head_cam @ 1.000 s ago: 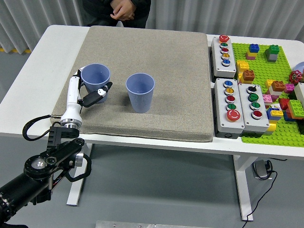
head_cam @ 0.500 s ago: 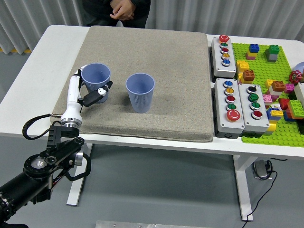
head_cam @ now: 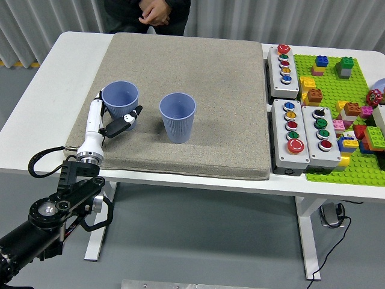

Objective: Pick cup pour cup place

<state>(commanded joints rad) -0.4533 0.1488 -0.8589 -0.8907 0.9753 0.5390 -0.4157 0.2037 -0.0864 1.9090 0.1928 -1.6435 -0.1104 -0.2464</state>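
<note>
Head view shows the left hand (head_cam: 112, 120) at the left of the grey mat (head_cam: 198, 66), fingers curled around the left blue cup (head_cam: 120, 100), gripping low on its wall, probably to leave the rim free for pouring. A second blue cup (head_cam: 178, 117) stands upright just right of it, near enough to receive the pour.

The left arm (head_cam: 45, 214) is black, built of chunky jointed segments with round silver-capped joints and a black cable (head_cam: 42, 162) looping beside the wrist. A silver cuff joins it to the left hand (head_cam: 108, 123), which is white with black fingertips. The person (head_cam: 147, 13) at the far side wears dark clothing
</note>
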